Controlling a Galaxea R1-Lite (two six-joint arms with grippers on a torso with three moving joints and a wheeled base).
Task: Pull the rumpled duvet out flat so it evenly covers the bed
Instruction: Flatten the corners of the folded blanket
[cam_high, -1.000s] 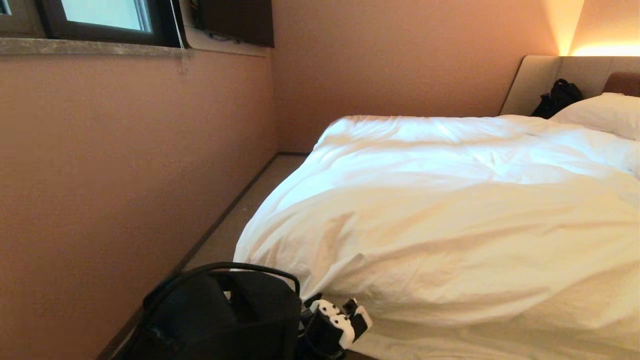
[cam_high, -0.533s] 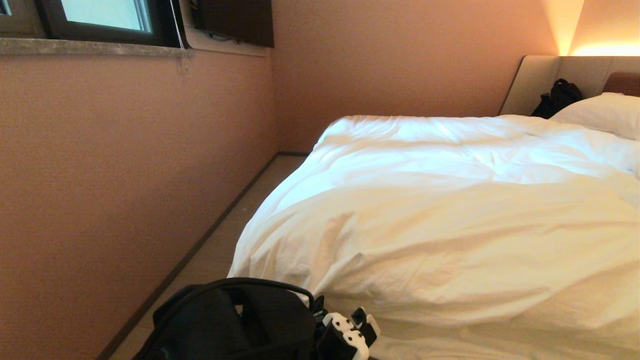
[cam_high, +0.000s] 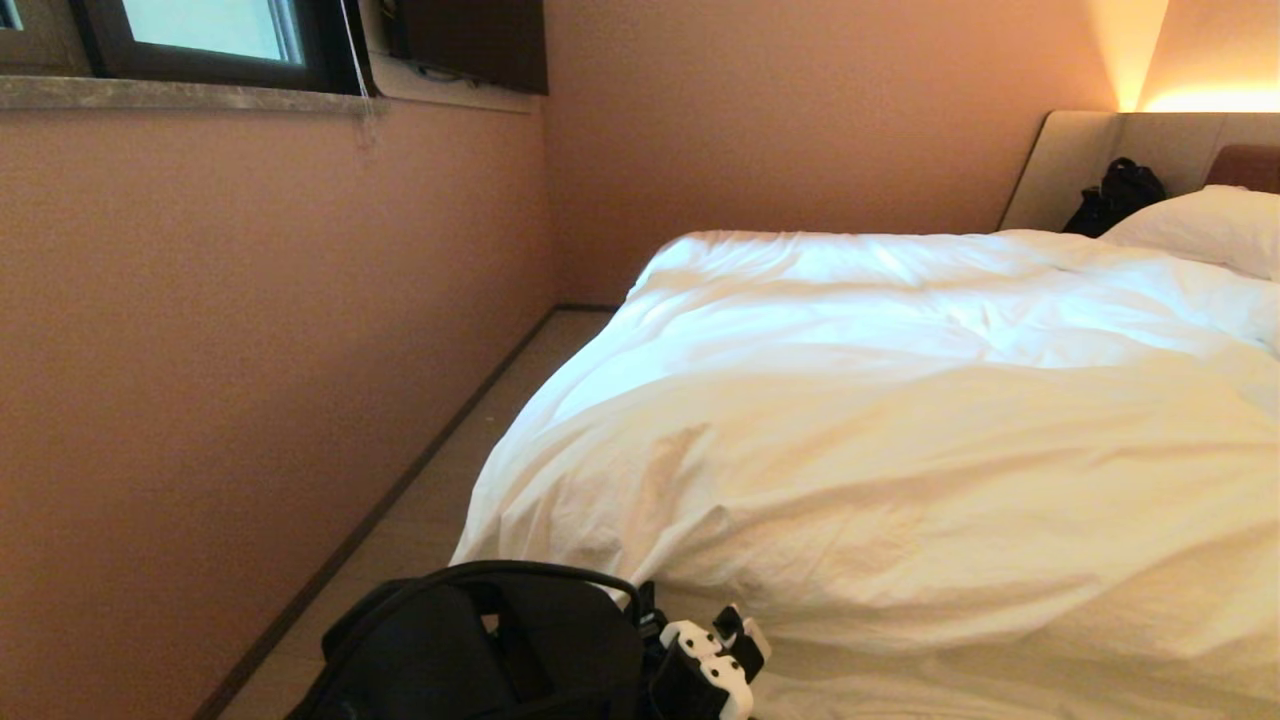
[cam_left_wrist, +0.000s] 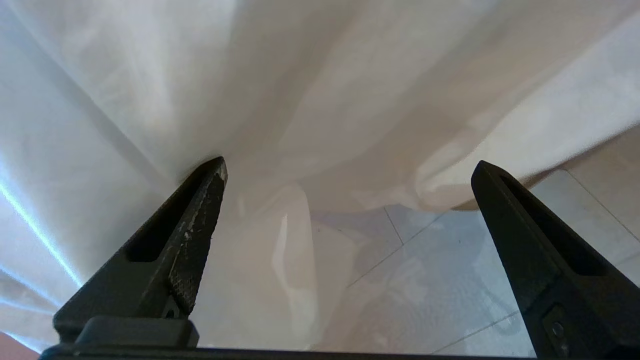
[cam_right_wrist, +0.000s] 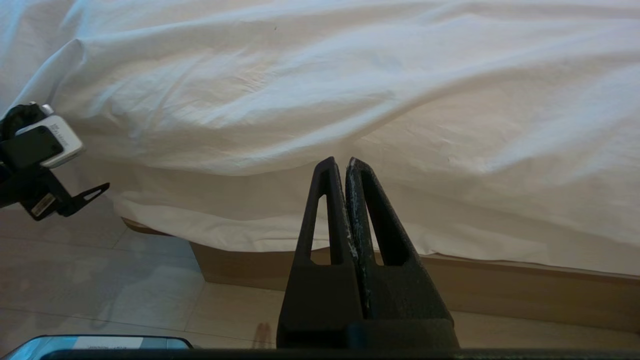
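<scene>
Black fingers of the left gripper (cam_left_wrist: 348, 167) stand wide apart at the near corner of the bed (cam_right_wrist: 500, 287), with nothing between them. One fingertip (cam_left_wrist: 212, 175) seems to meet a hanging fold of the duvet (cam_left_wrist: 320, 90), though whether it truly touches is hard to tell. In the head view this gripper (cam_high: 735, 650) sits at the bottom edge, half cut off, its arm mostly hidden behind a dark housing.

Over the floor (cam_right_wrist: 100, 280) before the bed's side, the right gripper (cam_right_wrist: 340, 162) hangs with fingers pressed together, holding nothing. It is outside the head view.

White and creased, the duvet (cam_high: 900, 450) lies over most of the bed and drapes past the near corner — the tan base shows only as a strip beneath its hem. A pillow (cam_high: 1200, 225) is cut off at the frame's right edge. Beside it a dark object (cam_high: 1115, 195) leans against the padded headboard (cam_high: 1065, 160); what it is cannot be made out.

Pinkish walls (cam_high: 250, 350) close the room, with a window (cam_high: 200, 35) high up and pale floor tiles along the bed.
</scene>
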